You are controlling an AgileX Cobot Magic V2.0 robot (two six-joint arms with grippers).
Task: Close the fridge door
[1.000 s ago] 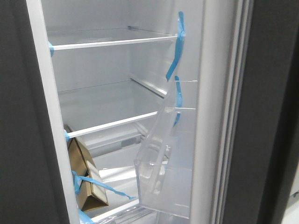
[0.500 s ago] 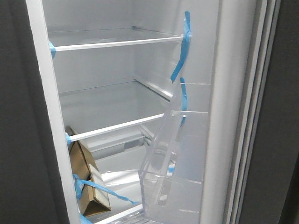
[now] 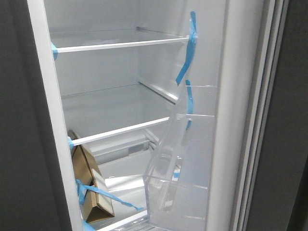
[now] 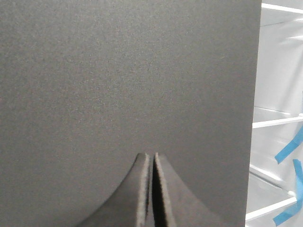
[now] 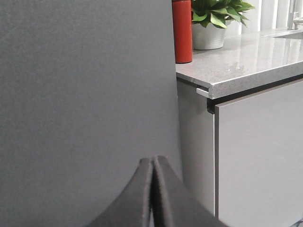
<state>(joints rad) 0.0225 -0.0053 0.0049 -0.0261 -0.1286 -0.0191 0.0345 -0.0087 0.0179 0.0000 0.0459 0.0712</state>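
Note:
The fridge door (image 3: 238,120) stands open at the right of the front view, its white inner face showing a clear plastic bin (image 3: 178,185) and blue tape strips (image 3: 191,43). Its dark-grey outer face (image 5: 85,85) fills the left part of the right wrist view. My right gripper (image 5: 153,160) is shut and empty, its tips close against that outer face. My left gripper (image 4: 151,155) is shut and empty, pointing at the narrower dark-grey panel (image 4: 118,71) left of the fridge opening. Neither gripper shows in the front view.
The fridge's interior holds white shelves (image 3: 115,45) and a taped cardboard box (image 3: 89,187) low down. Right of the door is a stone counter (image 5: 246,61) with a red bottle (image 5: 182,30) and a potted plant (image 5: 213,14), over a pale grey cabinet front (image 5: 260,156).
In the front view the door's inner face and its clear bin shifted to the right between one second and half a second ago. Since then nothing has visibly moved.

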